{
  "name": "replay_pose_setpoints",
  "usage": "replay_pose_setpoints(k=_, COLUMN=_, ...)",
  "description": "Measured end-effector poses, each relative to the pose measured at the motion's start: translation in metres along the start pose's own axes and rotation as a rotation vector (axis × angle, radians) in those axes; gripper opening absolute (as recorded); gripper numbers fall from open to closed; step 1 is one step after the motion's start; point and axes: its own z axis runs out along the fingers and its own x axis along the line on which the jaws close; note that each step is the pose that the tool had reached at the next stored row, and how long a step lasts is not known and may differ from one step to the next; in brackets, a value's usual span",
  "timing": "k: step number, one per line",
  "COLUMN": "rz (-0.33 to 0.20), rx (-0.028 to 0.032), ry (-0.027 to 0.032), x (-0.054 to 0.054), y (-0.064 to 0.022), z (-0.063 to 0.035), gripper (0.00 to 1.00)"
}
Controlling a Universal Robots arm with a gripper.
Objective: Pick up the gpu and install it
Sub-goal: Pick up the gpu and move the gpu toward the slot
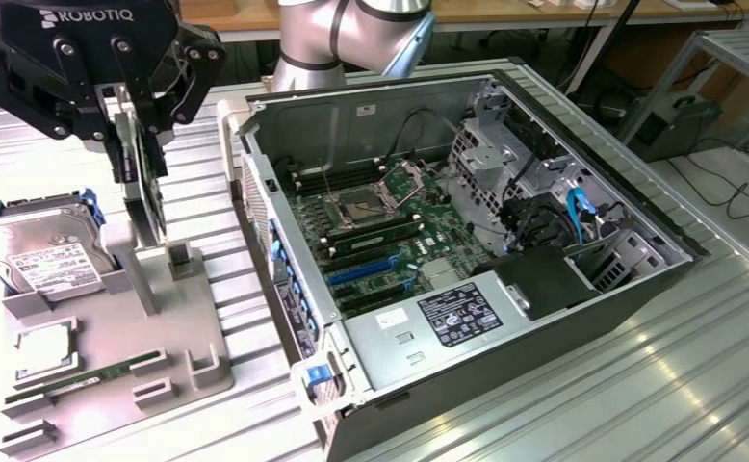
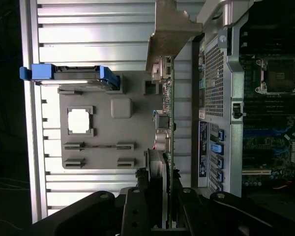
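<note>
Clamped in gripper (image 1: pixel 137 123) at upper left of frame: graphics card (image 1: pixel 144 188), long axis vertical; computer case (image 1: pixel 336 120) toward the exterior view's right.

Thin dark gpu (image 1: pixel 143 188), upright on edge

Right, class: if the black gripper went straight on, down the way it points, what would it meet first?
Probably the grey moulded fixture tray: the gripper points down, shut on the thin green card, whose lower end hangs over its upright slot posts; depth is unclear.
</note>
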Motion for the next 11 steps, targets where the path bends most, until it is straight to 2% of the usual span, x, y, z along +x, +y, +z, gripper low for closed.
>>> replay_pose_setpoints(k=11, rz=0.0, rx=0.0016, ry=0.0, x=0.0, y=0.0, z=-0.0183, gripper=0.27)
